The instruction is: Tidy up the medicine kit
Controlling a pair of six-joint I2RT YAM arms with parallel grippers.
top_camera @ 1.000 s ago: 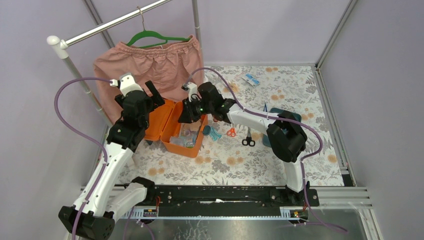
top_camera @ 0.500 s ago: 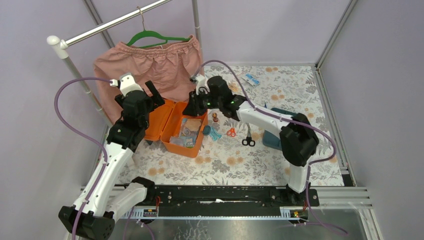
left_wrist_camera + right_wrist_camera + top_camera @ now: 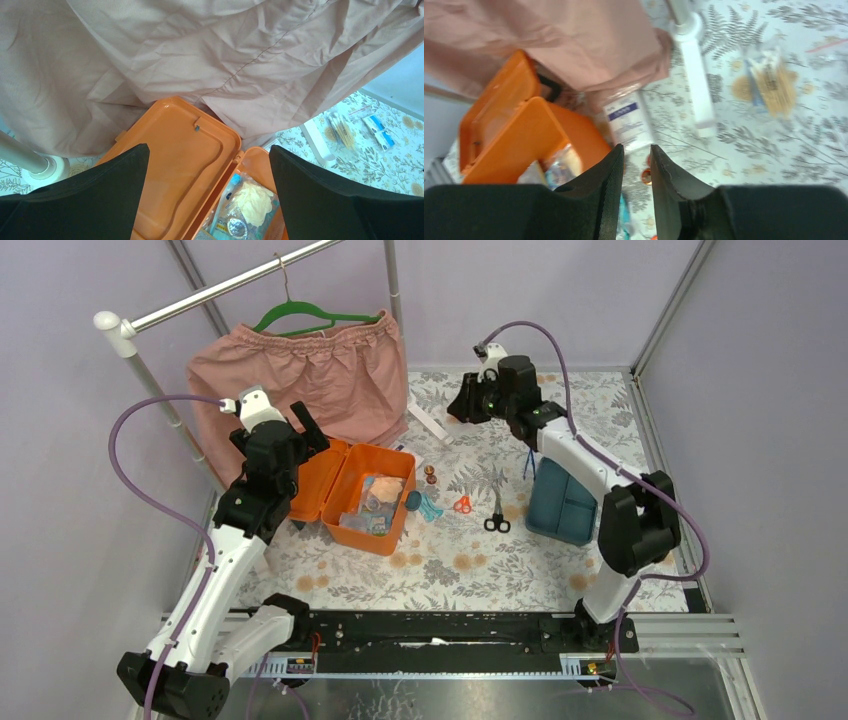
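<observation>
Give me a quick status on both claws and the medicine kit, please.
Left claw open over medicine kit lid. Right claw slightly open, empty, far side. Kit open, items inside; insert tray outside it. Pink cloth hangs at lid's far edge.

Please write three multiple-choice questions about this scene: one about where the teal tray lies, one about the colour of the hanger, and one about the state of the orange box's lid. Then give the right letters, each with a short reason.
1. Where is the dark teal tray?
A) inside the orange box
B) on the table, right of the black scissors
C) on top of the lid

2. What colour is the hanger?
A) green
B) red
C) white

3. How is the lid?
A) latched shut
B) taken off, lying on the tray
C) swung open to the left

Answers: 1 B, the tray rests on the flowered table beyond the scissors. 2 A, its green arc shows above the pink garment. 3 C, the lid lies back and the box's contents show.
</observation>
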